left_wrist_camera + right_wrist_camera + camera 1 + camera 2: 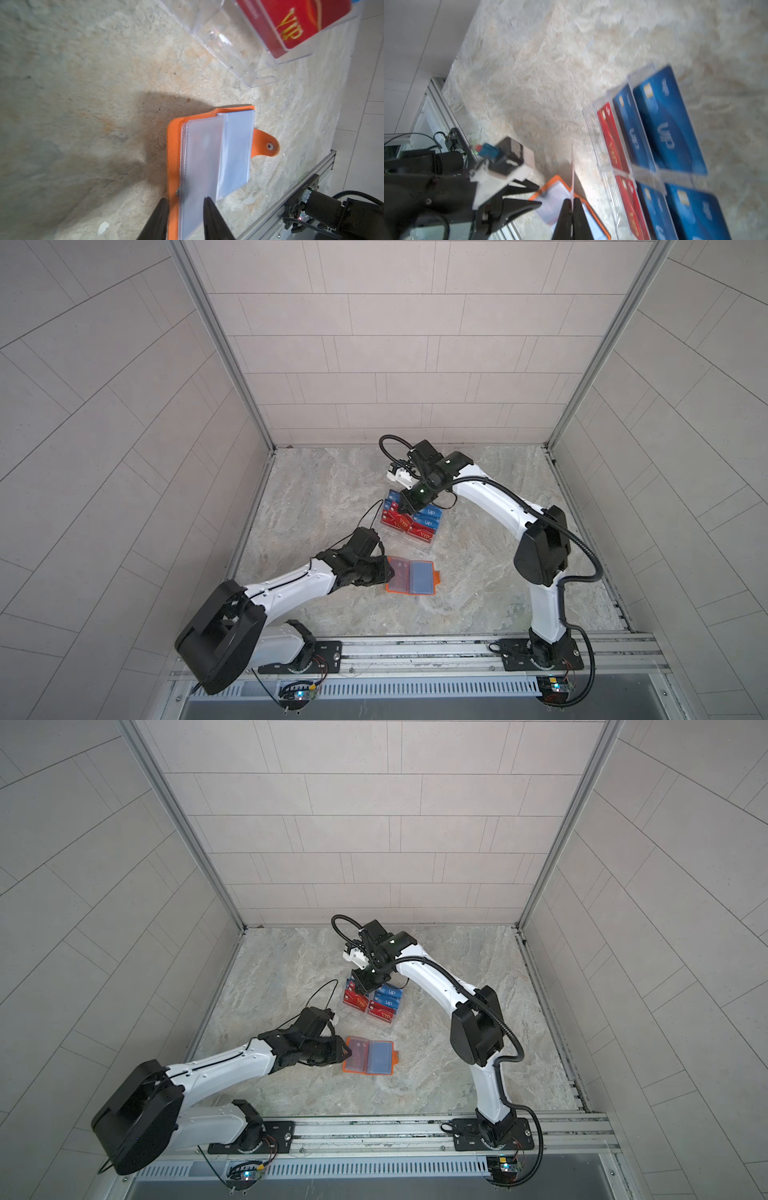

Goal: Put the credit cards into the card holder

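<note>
In both top views, my left gripper (pixel 388 572) is straddling the left edge of the open holder (pixel 411 577) at frame centre; its clear sleeves are lying to the gripper's right. My right gripper (pixel 360 992) is hanging over the racks (pixel 372 1002) above it.

Left wrist: my fingers (pixel 160 216) are bracketing the cover and sleeve edge, half open.

Right wrist: my jaws are pinching a card (pixel 572 166) edge-on; blue and red cards (pixel 664 124) are standing at right.

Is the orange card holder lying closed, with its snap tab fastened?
No. The card holder lies open on the table, clear sleeves exposed and snap tab unfastened, sticking out sideways.
</note>
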{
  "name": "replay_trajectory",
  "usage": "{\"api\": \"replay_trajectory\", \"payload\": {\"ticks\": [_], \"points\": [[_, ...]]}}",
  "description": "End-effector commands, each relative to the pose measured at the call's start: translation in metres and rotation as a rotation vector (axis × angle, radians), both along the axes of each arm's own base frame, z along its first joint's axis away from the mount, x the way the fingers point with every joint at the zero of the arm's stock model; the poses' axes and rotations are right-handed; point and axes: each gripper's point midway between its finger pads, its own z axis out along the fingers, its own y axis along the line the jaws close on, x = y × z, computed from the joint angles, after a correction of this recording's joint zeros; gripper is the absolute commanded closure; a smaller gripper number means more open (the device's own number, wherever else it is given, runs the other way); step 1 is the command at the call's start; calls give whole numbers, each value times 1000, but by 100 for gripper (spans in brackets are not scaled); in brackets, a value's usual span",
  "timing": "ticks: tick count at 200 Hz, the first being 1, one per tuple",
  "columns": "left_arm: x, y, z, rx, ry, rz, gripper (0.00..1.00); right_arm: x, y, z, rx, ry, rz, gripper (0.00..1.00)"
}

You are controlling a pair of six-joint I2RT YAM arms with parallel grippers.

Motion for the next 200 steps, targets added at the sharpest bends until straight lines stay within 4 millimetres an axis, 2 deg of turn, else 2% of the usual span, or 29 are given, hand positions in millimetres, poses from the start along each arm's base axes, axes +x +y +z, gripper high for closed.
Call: {"api": "replay_trajectory", "payload": {"ticks": [1,34,50,76,106,133,200], "points": [[-1,3,14,-13,-41,-6,65,-21,-10,6,71,30,-65,100],[6,-13,42,-78,-96,-56,66,-61,-23,-20,149,147,-141,100],[8,-17,38,-69,-76,-74,68,-79,-32,-38,135,205,-163,100],[11,-21,21,-46,-38,-81,72,-98,-33,-51,200,288,-207,100],[12,-20,3,-16,-11,-80,73,-110,-31,-75,264,373,-272,100],[9,-17,-11,20,29,-81,78,-119,-37,-98,238,416,-295,100],[-3,-3,-34,93,87,-75,79,-119,-31,-106,253,418,-298,100]]}}
